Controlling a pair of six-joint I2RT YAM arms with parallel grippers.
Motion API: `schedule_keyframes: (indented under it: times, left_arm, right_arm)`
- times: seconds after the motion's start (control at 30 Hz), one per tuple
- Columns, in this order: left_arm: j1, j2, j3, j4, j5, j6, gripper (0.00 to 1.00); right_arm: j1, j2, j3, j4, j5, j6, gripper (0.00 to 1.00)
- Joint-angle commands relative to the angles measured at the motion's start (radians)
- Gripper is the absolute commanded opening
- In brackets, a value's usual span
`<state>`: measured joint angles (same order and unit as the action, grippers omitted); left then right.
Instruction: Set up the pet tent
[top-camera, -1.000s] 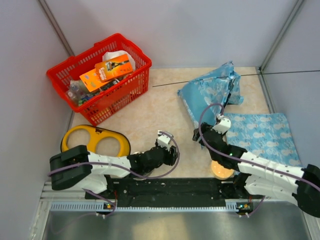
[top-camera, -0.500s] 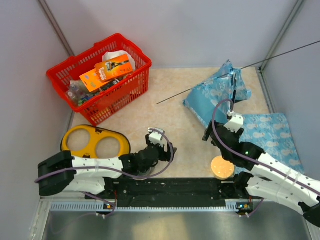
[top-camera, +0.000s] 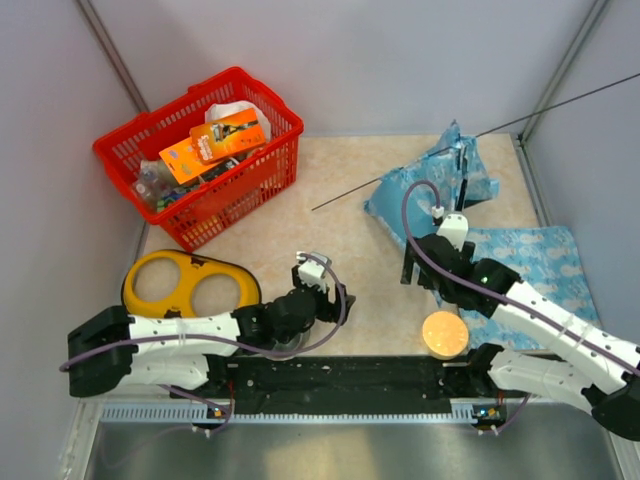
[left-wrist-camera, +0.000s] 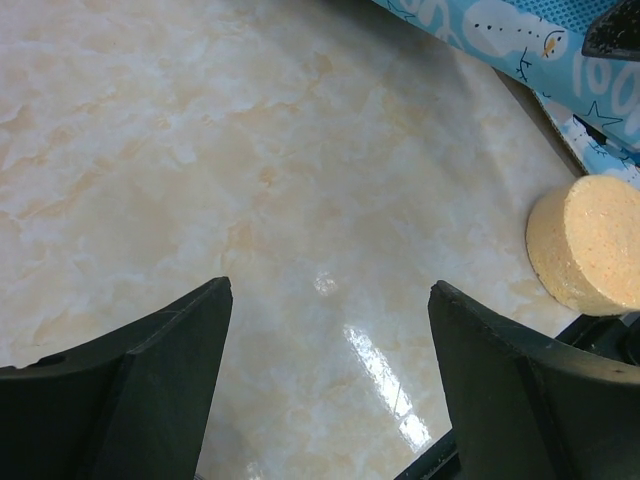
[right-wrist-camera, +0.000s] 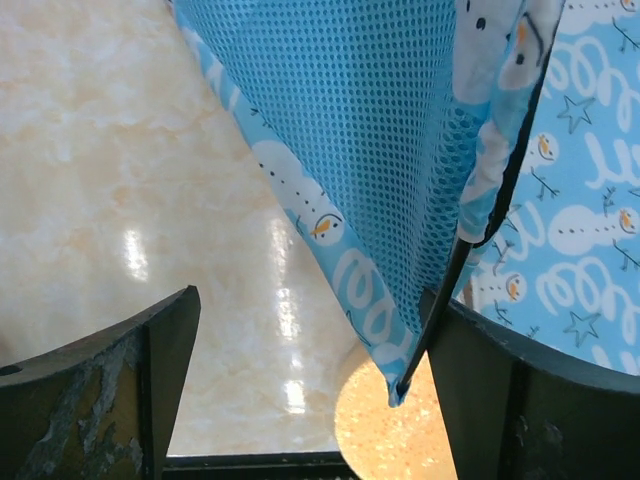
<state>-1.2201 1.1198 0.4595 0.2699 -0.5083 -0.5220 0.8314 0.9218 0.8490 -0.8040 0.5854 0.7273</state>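
Note:
The pet tent lies crumpled at the back right, light-blue printed fabric with mesh. One thin dark pole sticks out of it, slanting up to the right wall. My right gripper is open at the tent's near edge. In the right wrist view a fabric corner with a pole end hangs between the open jaws, against the right finger. My left gripper is open and empty, low over bare table.
A flat blue printed mat lies right of the tent. An orange round disc sits near the front rail. A red basket full of goods stands back left. A yellow two-ring piece lies front left.
The tent's long pole has swung up from lying flat to slanting toward the right wall. My right gripper shifted along the tent's near edge. My left arm rose a little.

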Motion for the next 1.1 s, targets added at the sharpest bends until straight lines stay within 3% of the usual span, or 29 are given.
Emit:
schedule_keyframes:
  times: [0.0,0.13,0.33,0.5,0.63,0.8,0.97,1.07]
  left_arm:
    - [-0.001,0.023,0.051,0.026,0.025,0.007,0.84]
    - [0.001,0.078,0.057,0.106,0.066,0.007,0.84]
    - [0.001,0.224,0.002,0.484,0.217,-0.027,0.80]
    - [0.001,0.252,0.033,0.459,0.130,-0.038,0.80]
    - [0.004,0.204,0.041,0.370,0.041,-0.039,0.80]
    - [0.021,0.095,0.044,0.198,-0.041,-0.049,0.80]
    - [0.040,-0.063,0.093,-0.134,-0.160,-0.099,0.81]
    - [0.060,-0.164,0.166,-0.445,-0.226,-0.177,0.81]
  right_arm:
    - [-0.012,0.045,0.067,-0.173,0.044,0.040,0.89]
    - [-0.014,-0.004,0.071,-0.164,-0.016,0.061,0.94]
    - [-0.018,-0.057,0.077,-0.096,-0.127,0.078,0.93]
    - [-0.020,-0.084,0.127,-0.196,-0.033,0.103,0.86]
    - [-0.018,-0.113,0.173,-0.196,0.045,0.112,0.82]
    - [-0.020,-0.052,0.164,0.119,-0.058,0.035,0.81]
    - [-0.034,0.124,0.141,0.447,-0.076,0.055,0.81]
    - [-0.051,0.230,0.116,0.650,-0.006,0.110,0.84]
